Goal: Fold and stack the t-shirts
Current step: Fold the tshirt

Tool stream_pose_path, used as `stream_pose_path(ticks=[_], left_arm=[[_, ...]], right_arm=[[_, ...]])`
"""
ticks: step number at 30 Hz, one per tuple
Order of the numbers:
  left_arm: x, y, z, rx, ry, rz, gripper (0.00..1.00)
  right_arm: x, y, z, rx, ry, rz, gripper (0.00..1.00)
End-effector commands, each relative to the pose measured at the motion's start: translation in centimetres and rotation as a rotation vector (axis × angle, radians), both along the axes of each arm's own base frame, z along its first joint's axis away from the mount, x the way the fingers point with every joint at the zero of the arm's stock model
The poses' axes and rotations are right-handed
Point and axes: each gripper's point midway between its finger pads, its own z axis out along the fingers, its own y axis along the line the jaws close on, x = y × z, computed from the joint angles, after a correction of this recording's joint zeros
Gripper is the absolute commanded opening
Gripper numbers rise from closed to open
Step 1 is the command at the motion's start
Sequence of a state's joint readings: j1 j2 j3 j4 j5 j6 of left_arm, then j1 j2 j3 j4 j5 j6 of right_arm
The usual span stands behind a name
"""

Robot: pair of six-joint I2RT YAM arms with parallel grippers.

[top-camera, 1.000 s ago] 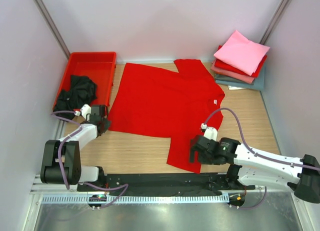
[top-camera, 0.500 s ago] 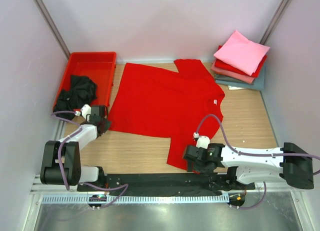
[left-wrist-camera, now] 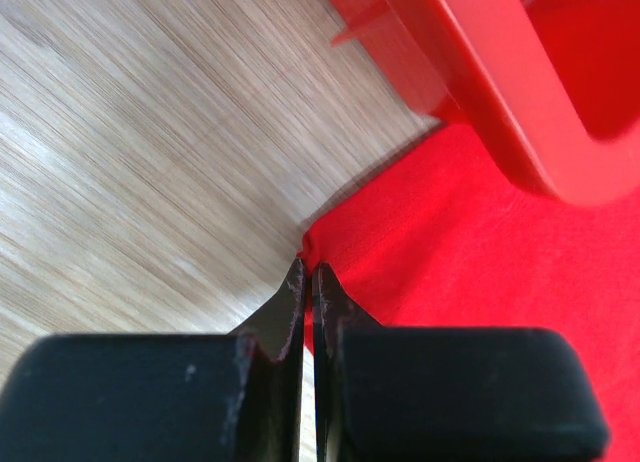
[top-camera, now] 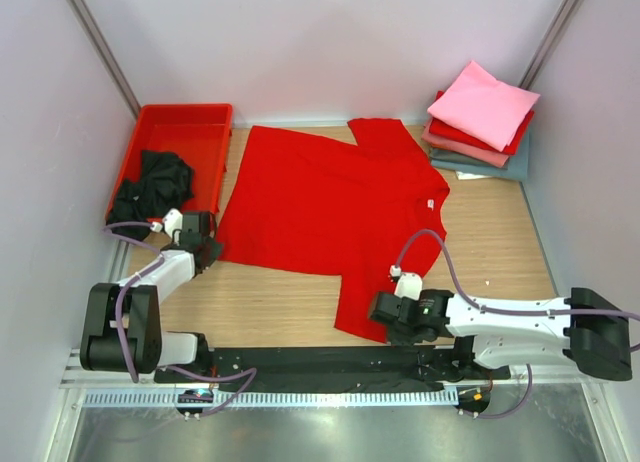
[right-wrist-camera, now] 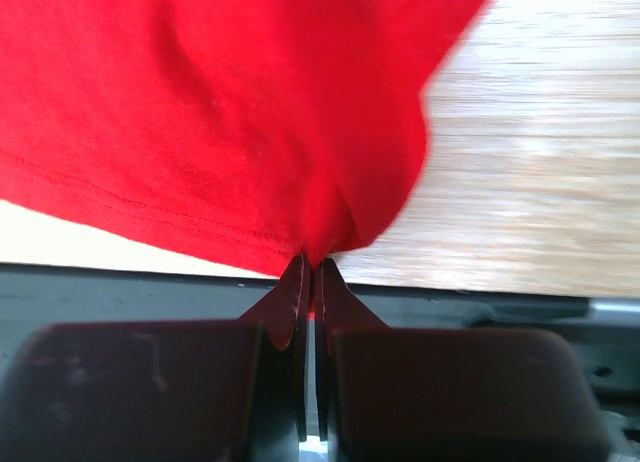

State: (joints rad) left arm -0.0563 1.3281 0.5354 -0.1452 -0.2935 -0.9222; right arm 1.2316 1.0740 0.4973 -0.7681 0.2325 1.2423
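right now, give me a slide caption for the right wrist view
Right gripper shut on the hem of the red t-shirt, cloth bunched at its tips, wooden table beyond.

High view from the near edge, two close wrist views, all on red t-shirt (top-camera: 320,207)

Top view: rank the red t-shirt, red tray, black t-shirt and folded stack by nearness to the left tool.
1. red t-shirt, corner pinched in the left tool.
2. red tray, just beyond, back left.
3. black t-shirt, inside the tray.
4. folded stack, far right corner.
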Motion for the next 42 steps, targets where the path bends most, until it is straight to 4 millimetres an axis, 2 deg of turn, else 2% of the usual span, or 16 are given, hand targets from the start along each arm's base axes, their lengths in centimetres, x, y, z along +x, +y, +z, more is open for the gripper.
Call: stream_pose_path(ticks=[1,5,8,16,20,25,26,29,30,32,33,37,39,40,41,42], left_arm=[[-0.3,-1.4,0.4,0.003,-0.019,-0.077,0.0],[-1.8,-4.2,0.7,-0.096,-0.019,-0.163,0.0],[-2.9,-5.9,1.9,-0.152,-0.042,-0.203,0.0],[-6.9,-7.5,4.5,-0.19,-0.042,-0.271,0.0],[-8.3,-7.4,5.8,-0.191,-0.057,-0.304,0.0],[-9.2,-9.5,6.9,-0.27,-0.026,-0.377,0.0],[-8.6,-9.9,8.3,-0.276,-0.047,-0.393,0.0],[-8.2,-9.9,9.7,-0.245,-0.035,-0.439,0.0],[-7.4,-10.0,11.0,-0.213,-0.051,-0.485,0.0],[-7.1,-9.6,11.6,-0.168,-0.009,-0.505,0.0],[-6.3,-9.5,13.0,-0.131,-0.029,-0.541,0.0],[-4.8,-8.4,12.3,-0.073,0.07,-0.564,0.0],[-4.0,-7.9,12.4,-0.068,0.07,-0.553,0.0],[-3.7,-7.6,11.9,-0.067,0.088,-0.545,0.0],[-3.4,-7.1,11.7,-0.069,0.092,-0.527,0.0],[-3.0,-7.1,11.6,-0.085,0.095,-0.525,0.0]], right_arm=[[1.5,-2.0,1.4,-0.045,-0.098,-0.077,0.02],[3.0,-3.4,6.8,-0.021,-0.207,-0.134,0.01],[3.7,-4.8,9.5,-0.023,-0.268,-0.187,0.01],[4.5,-7.6,13.7,-0.003,-0.358,-0.276,0.01],[5.0,-8.2,15.8,0.015,-0.408,-0.265,0.01],[6.2,-7.9,18.3,-0.019,-0.484,-0.21,0.01],[6.6,-7.3,19.3,0.004,-0.501,-0.208,0.01],[8.2,-6.7,21.3,-0.038,-0.58,-0.198,0.01],[8.9,-7.0,22.1,-0.073,-0.629,-0.191,0.01],[9.9,-6.9,23.7,-0.117,-0.681,-0.188,0.01],[10.3,-7.0,24.2,-0.137,-0.698,-0.187,0.02],[13.0,-6.9,26.0,-0.251,-0.768,-0.131,0.01],[14.9,-8.0,25.6,-0.302,-0.74,-0.158,0.01],[15.8,-7.0,25.1,-0.281,-0.715,-0.095,0.01],[17.1,-8.3,24.8,-0.299,-0.695,-0.147,0.01],[17.8,-8.3,24.7,-0.287,-0.687,-0.145,0.01]])
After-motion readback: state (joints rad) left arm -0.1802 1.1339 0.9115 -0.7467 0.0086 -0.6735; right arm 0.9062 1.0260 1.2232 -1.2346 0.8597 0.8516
